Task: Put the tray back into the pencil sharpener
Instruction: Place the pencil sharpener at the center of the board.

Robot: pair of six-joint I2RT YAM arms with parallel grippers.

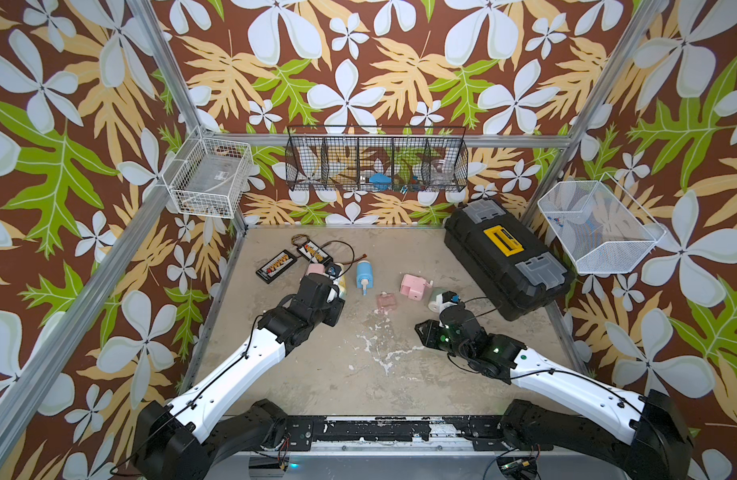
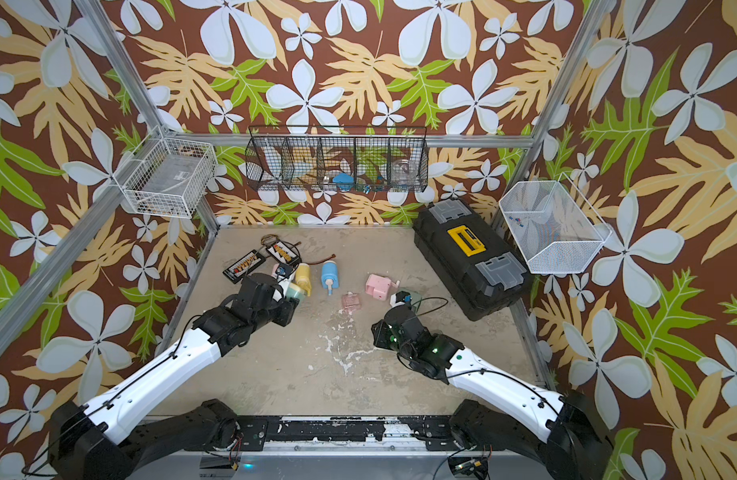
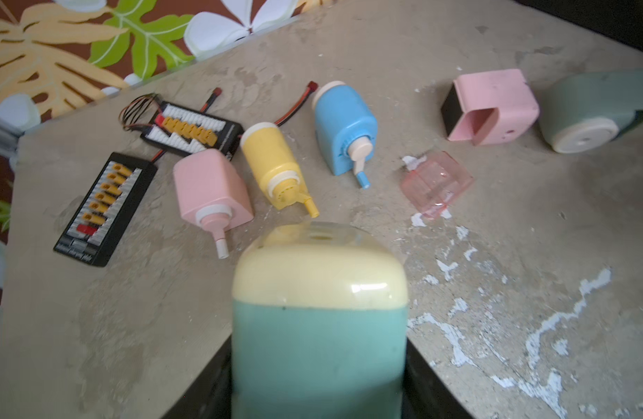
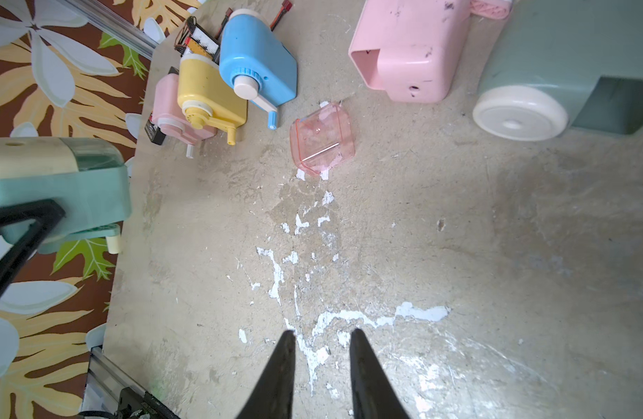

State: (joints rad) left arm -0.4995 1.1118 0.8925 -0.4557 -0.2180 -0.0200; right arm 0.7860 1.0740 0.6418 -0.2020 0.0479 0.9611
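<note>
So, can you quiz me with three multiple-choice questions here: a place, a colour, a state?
1. Where is the loose tray? A) on a shelf B) on the table, between the blue sharpener and a pink sharpener C) in a bucket
2. The tray's colour? A) clear pink B) yellow C) black
3. The left fingers are: A) empty B) gripping the tray C) gripping a teal sharpener
Answers: B, it lies on bare tabletop; A, see-through pink; C, they clamp the teal body.
</note>
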